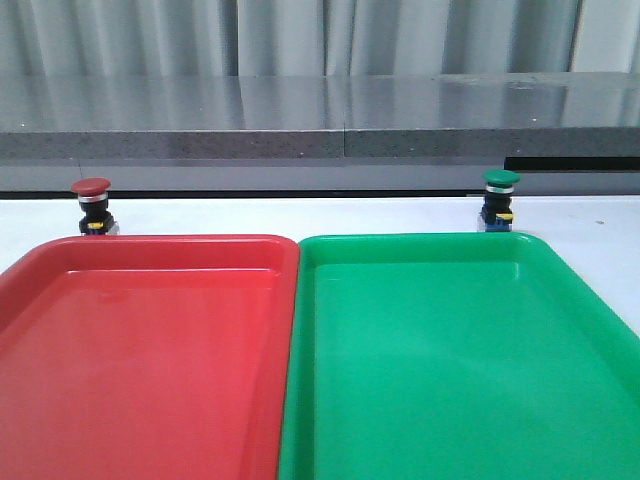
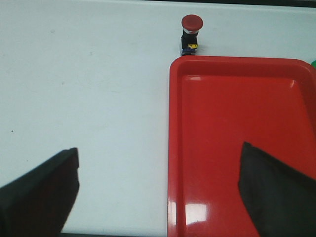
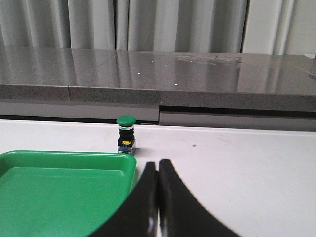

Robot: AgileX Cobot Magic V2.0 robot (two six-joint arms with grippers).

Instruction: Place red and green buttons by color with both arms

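Red button (image 1: pixel 91 205) upright on white counter (image 1: pixel 300 215) just behind red tray (image 1: pixel 140 350), green button (image 1: pixel 499 200) behind green tray (image 1: pixel 460 360), left end effector (image 2: pixel 158 190) spread wide, right end effector (image 3: pixel 158 197) pressed closed, empty.

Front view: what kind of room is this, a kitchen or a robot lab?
Probably a robot test lab, not a kitchen: a bare white table, a grey curtain behind, and colour-matched trays and push buttons set out for sorting.

Bright, even light; soft glare on the trays (image 1: pixel 290 300) and counter (image 3: pixel 197 69); near fingers (image 3: pixel 158 197) blur.
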